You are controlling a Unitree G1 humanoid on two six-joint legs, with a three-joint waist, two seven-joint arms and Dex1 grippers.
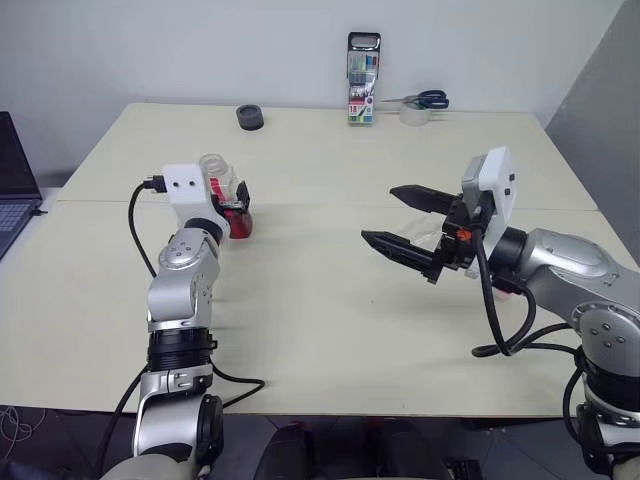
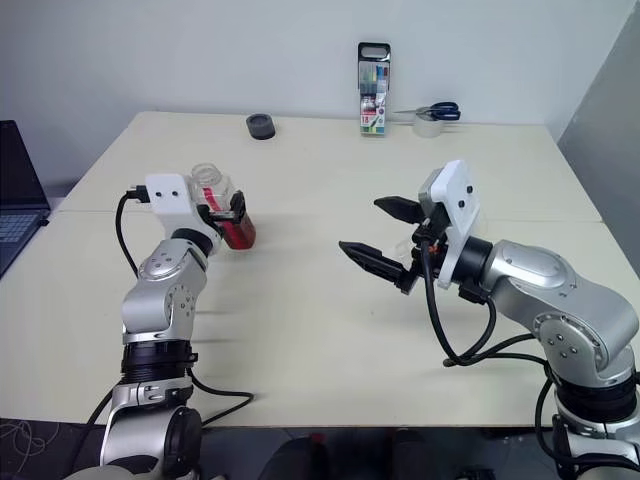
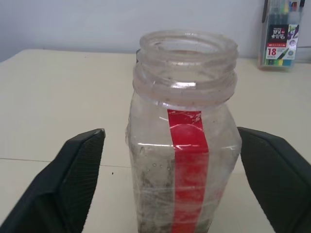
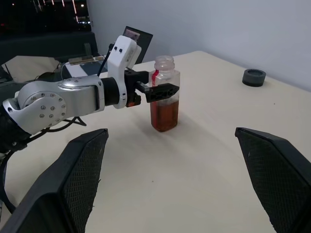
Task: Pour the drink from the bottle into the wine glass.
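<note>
Bottle (image 3: 183, 145) stands uncapped between released left end effector (image 2: 228, 212); right end effector (image 1: 405, 225) released.

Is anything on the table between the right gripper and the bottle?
No. The right wrist view shows bare table between the right gripper and the bottle.

The left gripper (image 1: 238, 203) brackets the uncapped bottle (image 1: 222, 195); the right gripper (image 1: 392, 220) hangs open.

Left gripper (image 3: 170, 184) and right gripper (image 1: 402, 222) fingers spread apart.
</note>
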